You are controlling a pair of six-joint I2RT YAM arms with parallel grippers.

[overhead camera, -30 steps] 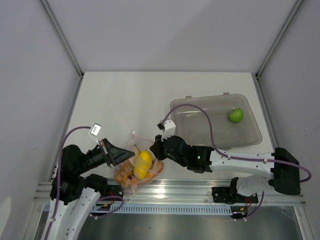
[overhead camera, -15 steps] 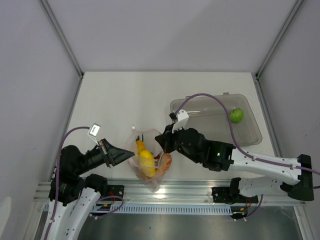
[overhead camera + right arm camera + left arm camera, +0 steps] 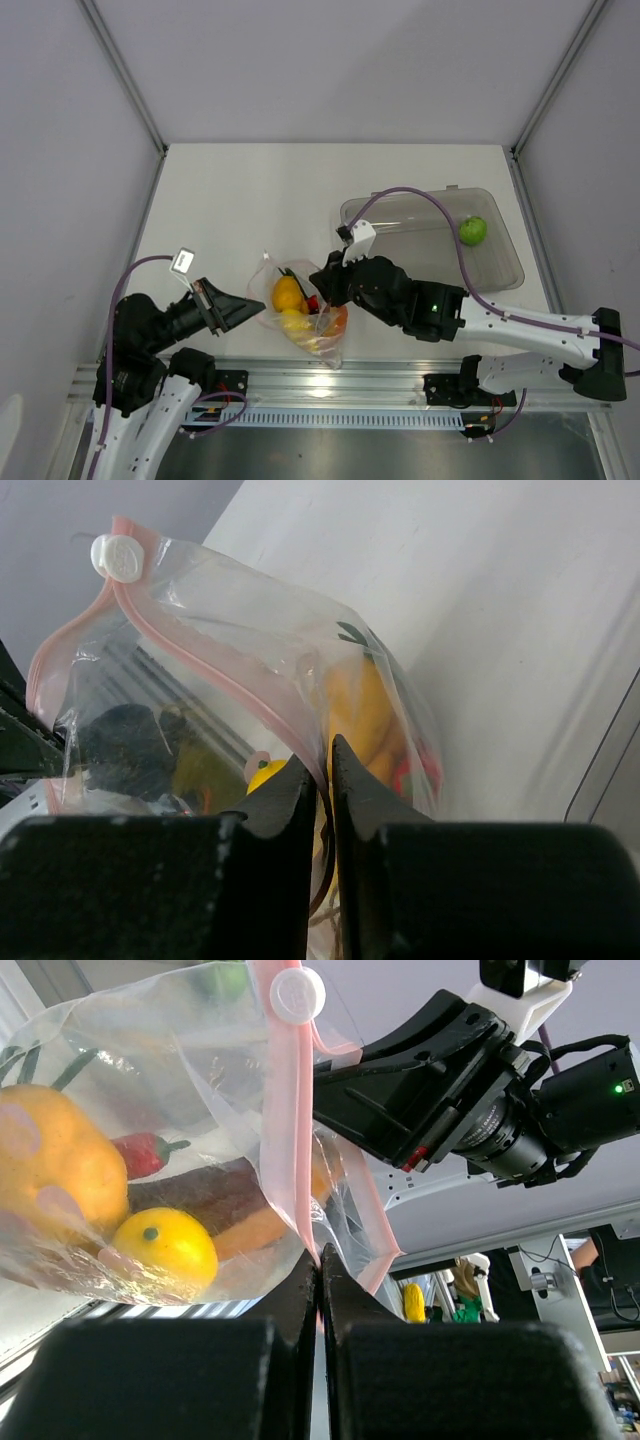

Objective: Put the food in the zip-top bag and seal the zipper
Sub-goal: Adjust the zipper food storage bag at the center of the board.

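The zip-top bag (image 3: pixel 300 312) hangs between both grippers near the table's front edge, above the rail. Inside it lie a yellow-orange fruit (image 3: pixel 287 293), a red chili (image 3: pixel 315 303) and orange pieces (image 3: pixel 336 318). My left gripper (image 3: pixel 250 305) is shut on the pink zipper (image 3: pixel 285 1110) at the bag's left end; in its wrist view the jaws (image 3: pixel 320 1258) pinch the strip below the white slider (image 3: pixel 297 995). My right gripper (image 3: pixel 322 290) pinches the zipper (image 3: pixel 200 655) at the bag's right side, its jaws (image 3: pixel 327 765) closed on strip and film. A green round fruit (image 3: pixel 472 230) lies outside the bag.
The grey translucent bin (image 3: pixel 500 272) stands at the right and holds the green fruit in its far right corner. The right arm's purple cable (image 3: pixel 400 195) loops over the bin. The metal rail (image 3: pixel 380 378) runs along the near edge, under the bag.
The right arm swung up and back toward the bin, already closed on the bag's mouth. The bag rose and tilted, and the food inside slid right. The left gripper stayed shut on the strip.
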